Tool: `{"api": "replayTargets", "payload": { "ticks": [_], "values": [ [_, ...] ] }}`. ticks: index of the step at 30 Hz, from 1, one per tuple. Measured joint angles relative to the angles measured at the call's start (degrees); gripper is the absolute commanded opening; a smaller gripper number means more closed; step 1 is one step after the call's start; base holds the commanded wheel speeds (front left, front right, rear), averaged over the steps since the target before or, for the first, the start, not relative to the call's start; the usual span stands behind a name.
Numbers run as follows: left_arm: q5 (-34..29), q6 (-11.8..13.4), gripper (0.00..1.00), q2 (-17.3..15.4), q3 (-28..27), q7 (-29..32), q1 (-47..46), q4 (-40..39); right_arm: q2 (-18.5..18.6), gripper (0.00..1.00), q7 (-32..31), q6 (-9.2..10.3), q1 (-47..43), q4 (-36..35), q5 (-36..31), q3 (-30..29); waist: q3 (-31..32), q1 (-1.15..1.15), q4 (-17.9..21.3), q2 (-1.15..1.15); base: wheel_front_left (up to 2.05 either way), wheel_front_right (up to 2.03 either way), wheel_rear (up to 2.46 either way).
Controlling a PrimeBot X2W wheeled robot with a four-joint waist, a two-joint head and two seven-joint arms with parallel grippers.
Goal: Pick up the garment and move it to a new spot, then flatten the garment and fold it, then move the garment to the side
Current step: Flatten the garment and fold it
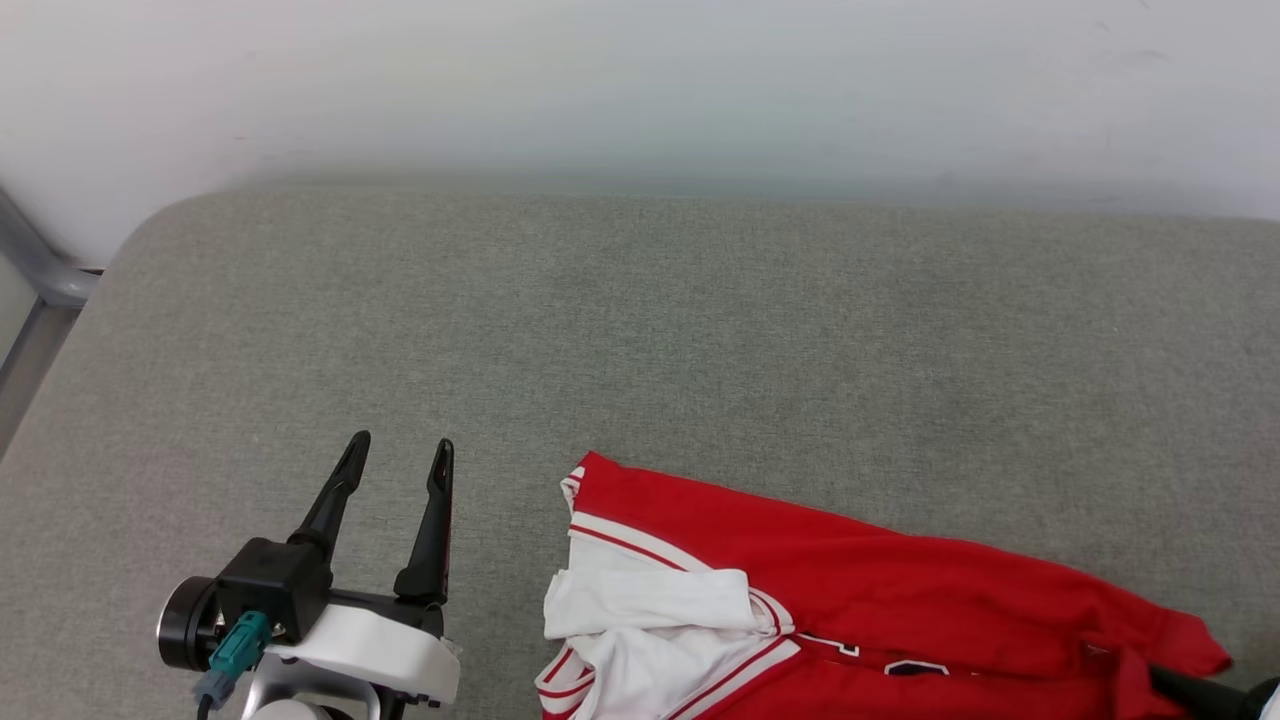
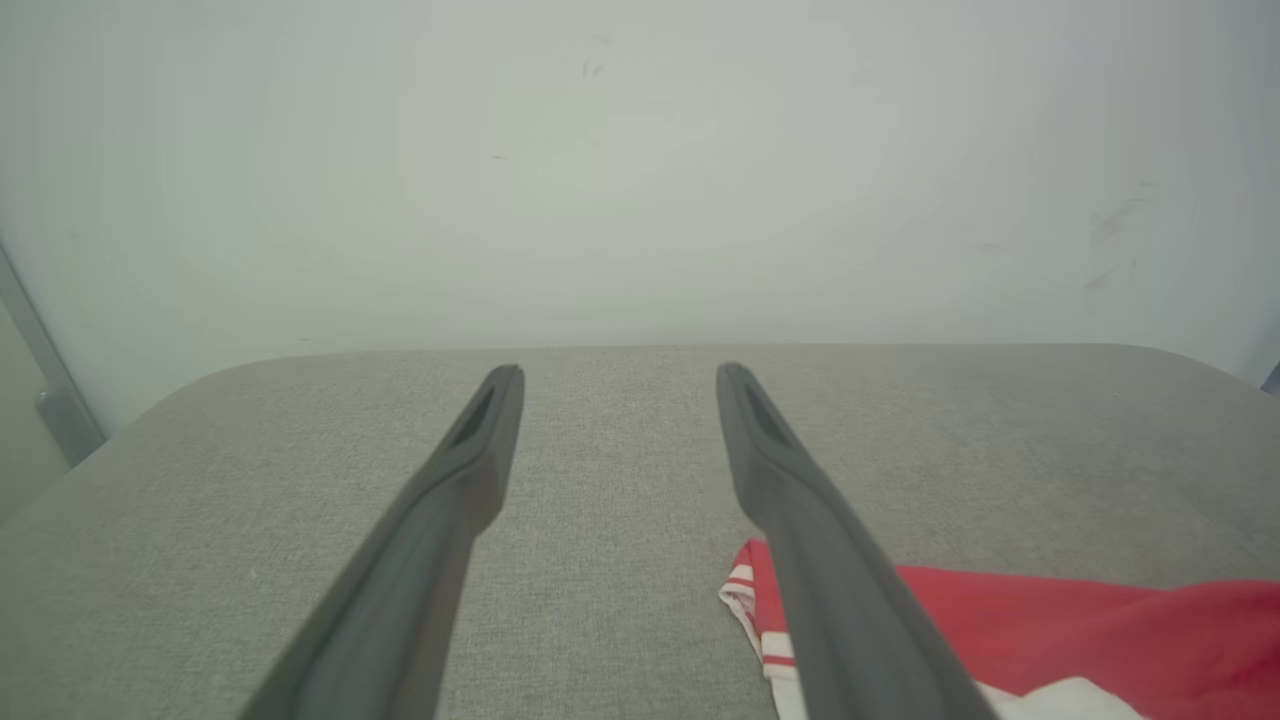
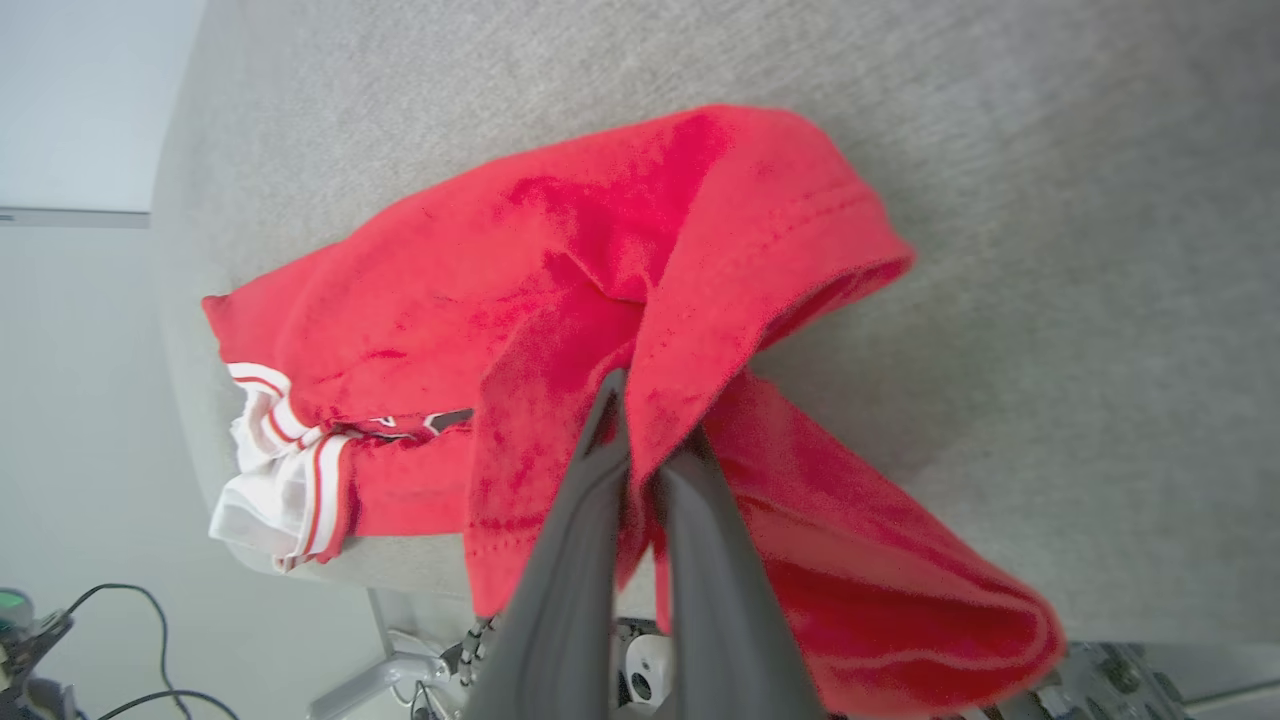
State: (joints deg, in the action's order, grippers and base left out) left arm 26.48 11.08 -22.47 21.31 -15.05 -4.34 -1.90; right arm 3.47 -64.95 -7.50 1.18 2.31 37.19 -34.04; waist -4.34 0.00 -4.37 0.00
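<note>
Two dark fingers of the left gripper (image 1: 402,441) stand spread wide with nothing between them, poised over the near left part of a grey fabric surface (image 1: 700,330) that runs back to a pale wall (image 1: 640,80). The gripper sits just left of the garment (image 1: 850,580) and clear of it. The left wrist view looks along those parted fingers, the left gripper (image 2: 619,371) open over bare grey fabric, with the garment (image 2: 1100,630) and its striped trim showing low on the right past one finger.

The red garment lies crumpled on the near right part of the surface, a white sleeve (image 1: 650,600) folded over at its left end and part of a black, white-edged number (image 1: 915,667) showing near the bottom edge.

On the right wrist view, the right gripper (image 3: 650,425) has its fingers drawn nearly together on a fold of red cloth by the hem. The garment (image 3: 500,270) rises from the grey surface to that pinch and drapes down on both sides of the fingers.
</note>
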Motion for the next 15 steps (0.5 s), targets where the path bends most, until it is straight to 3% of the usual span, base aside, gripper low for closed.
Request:
{"api": "replayTargets", "payload": {
  "ticks": [2,6,9,15],
  "values": [
    [0.0,-0.1,1.0,0.0,0.2,0.0,0.0,0.2,-0.3,0.0,-3.6,0.0,1.1,0.5,4.4,-0.8,0.1,0.0,-0.3,0.0,0.0,0.0,0.0],
    [0.0,-0.3,1.0,0.2,0.5,0.0,-0.2,0.5,-0.4,0.0,-6.3,0.0,2.5,6.9,19.6,1.5,0.2,0.0,-1.1,0.0,0.0,0.0,0.0],
    [0.1,-0.5,1.0,0.3,0.8,0.0,-0.5,0.6,-0.5,0.0,-5.5,0.0,3.6,9.9,28.6,6.2,0.1,0.0,-1.8,0.0,0.0,0.0,0.0],
    [0.3,-0.6,1.0,0.7,1.2,0.2,-1.2,0.6,-0.5,0.0,-0.4,0.0,4.9,10.9,37.9,17.5,-0.4,0.0,-3.4,0.0,0.0,0.0,0.0]
  ]
}}
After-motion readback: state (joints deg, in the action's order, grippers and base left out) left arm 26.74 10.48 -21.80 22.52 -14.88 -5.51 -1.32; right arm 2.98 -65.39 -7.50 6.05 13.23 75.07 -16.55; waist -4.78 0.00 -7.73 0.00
